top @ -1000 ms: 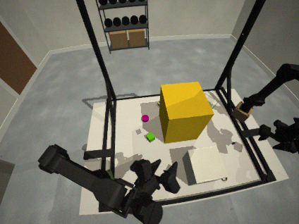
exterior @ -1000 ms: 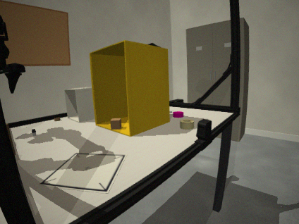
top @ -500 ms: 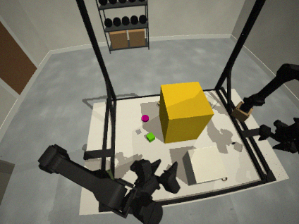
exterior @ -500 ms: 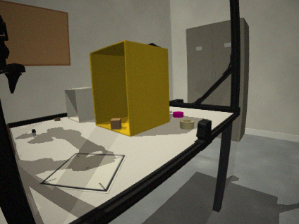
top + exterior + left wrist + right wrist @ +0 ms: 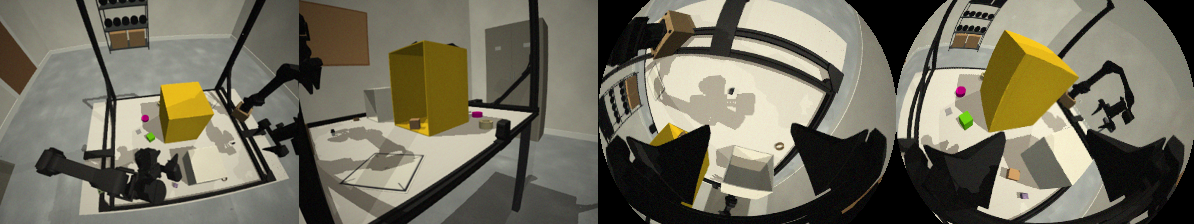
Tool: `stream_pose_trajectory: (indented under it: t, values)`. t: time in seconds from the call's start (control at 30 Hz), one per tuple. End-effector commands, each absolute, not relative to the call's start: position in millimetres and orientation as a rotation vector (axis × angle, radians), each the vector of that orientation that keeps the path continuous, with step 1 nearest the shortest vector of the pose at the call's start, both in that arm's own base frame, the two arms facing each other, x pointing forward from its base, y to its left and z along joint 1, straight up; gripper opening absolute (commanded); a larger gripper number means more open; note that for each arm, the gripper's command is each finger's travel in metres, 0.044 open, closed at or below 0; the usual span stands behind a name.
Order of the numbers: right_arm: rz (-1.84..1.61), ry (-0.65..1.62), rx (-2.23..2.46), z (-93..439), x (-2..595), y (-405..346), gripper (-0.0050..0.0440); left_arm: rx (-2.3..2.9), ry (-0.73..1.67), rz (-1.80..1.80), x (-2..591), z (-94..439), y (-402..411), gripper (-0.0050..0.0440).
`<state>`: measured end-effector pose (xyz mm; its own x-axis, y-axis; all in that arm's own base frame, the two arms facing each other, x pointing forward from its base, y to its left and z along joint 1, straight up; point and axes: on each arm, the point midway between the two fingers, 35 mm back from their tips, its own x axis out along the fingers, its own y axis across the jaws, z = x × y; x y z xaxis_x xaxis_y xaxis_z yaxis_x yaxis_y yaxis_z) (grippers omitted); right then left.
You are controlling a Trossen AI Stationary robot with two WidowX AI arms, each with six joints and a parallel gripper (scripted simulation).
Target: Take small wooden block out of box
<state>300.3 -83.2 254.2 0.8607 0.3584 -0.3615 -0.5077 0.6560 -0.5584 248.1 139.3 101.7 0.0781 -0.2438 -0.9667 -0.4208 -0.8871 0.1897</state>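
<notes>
The yellow box (image 5: 185, 110) stands in the middle of the table; the exterior view shows its open side (image 5: 408, 91). The small wooden block (image 5: 415, 123) sits on the box floor just inside the opening. The marked square (image 5: 383, 170) lies on the table in front of the opening, apart from the box. My right gripper (image 5: 160, 165) is open and empty, above the near table edge, far from the box, which it sees from above (image 5: 1023, 83). My left gripper (image 5: 273, 139) is open and empty, out beyond the table's right edge.
A grey box (image 5: 206, 163) stands near the front edge beside my right gripper. A magenta disc (image 5: 144, 117), a green cube (image 5: 151, 137) and a small purple cube (image 5: 175, 184) lie on the table. A tape roll (image 5: 486, 123) lies near the box. Black frame posts surround the table.
</notes>
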Motion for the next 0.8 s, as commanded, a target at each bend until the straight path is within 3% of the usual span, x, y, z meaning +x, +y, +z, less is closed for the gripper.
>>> stream_pose_trajectory:
  t: [0.0, 0.1, 0.4, 0.77]
  values:
    - [0.479, 0.262, -0.665, 258.1, 307.1, -73.7, 0.0400, -2.135, 0.930, 1.717, 255.6, 104.5, 126.9, 0.0400]
    - [0.477, 0.271, -0.654, 258.1, 308.5, -71.1, 0.0400, -2.116, 0.981, 1.658, 257.3, 105.4, 124.0, 0.0400]
    - [0.445, 0.353, -0.537, 260.3, 320.9, -43.7, 0.0400, -1.893, 1.348, 1.033, 273.5, 117.6, 94.8, 0.0400]
    - [0.395, 0.409, -0.422, 265.4, 328.9, -16.3, 0.0400, -1.625, 1.464, 0.409, 288.0, 134.1, 68.6, 0.0400]
